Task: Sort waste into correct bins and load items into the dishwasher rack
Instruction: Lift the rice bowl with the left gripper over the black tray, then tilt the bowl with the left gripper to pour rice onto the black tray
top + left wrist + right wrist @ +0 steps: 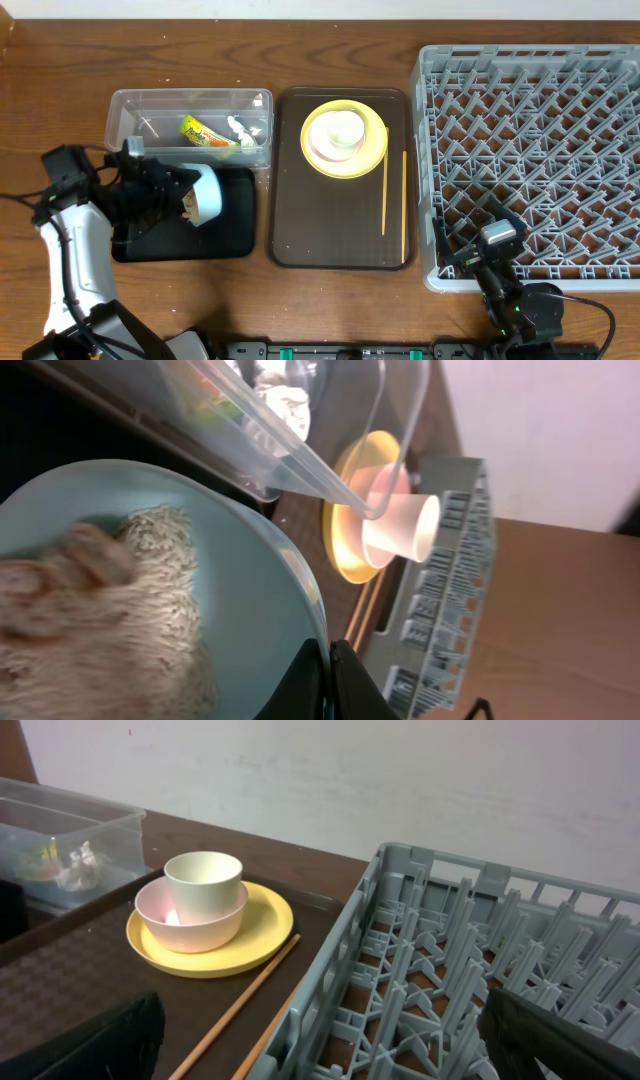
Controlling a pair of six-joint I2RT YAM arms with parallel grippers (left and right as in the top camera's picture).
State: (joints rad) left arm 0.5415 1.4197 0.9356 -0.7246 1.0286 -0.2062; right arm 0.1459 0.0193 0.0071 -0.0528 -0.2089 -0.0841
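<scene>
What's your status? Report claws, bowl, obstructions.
Left claw shut on blue bowl, tipped over black tray, crumbs inside. Right claw open, empty, at rack. Nothing in the way.

Before me is a brown wooden table (pixel 60 60) with visible grain. At its middle rests a dark brown serving tray (pixel 320 220), rectangular, with rounded corners and a low rim. Behind the table stands a plain white wall (pixel 400 780). My left wrist view shows brown cardboard (pixel 560 610) beyond.
</scene>
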